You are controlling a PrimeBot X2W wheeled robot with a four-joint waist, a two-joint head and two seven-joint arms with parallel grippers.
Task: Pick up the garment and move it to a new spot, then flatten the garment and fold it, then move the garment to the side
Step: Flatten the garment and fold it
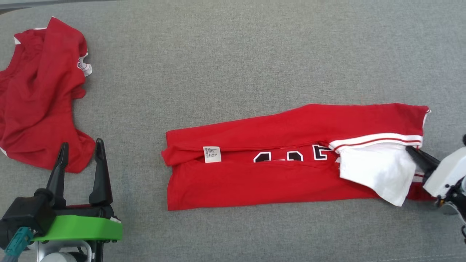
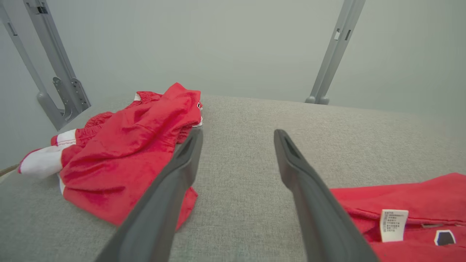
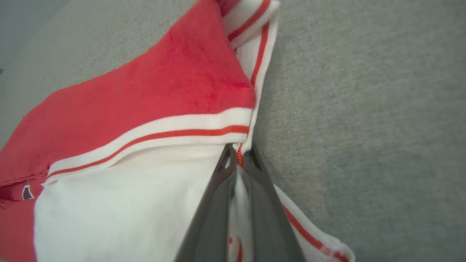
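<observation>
The garment (image 1: 276,160) is a red jersey with white trim and dark lettering, folded into a long band across the middle of the grey surface. My right gripper (image 1: 411,151) is shut on the white striped trim at its right end (image 3: 238,160), the fabric pinched between the two dark fingers. The same garment's left end with its white label (image 2: 393,225) lies at the lower right of the left wrist view. My left gripper (image 1: 82,147) stands open at the lower left, nothing between its fingers (image 2: 236,134).
A second red garment (image 1: 40,94) lies crumpled at the far left, just beyond the left fingertips (image 2: 120,153). Grey metal frame posts (image 2: 335,51) rise behind the surface's far edge. Bare grey cloth (image 1: 255,54) stretches between and behind the two garments.
</observation>
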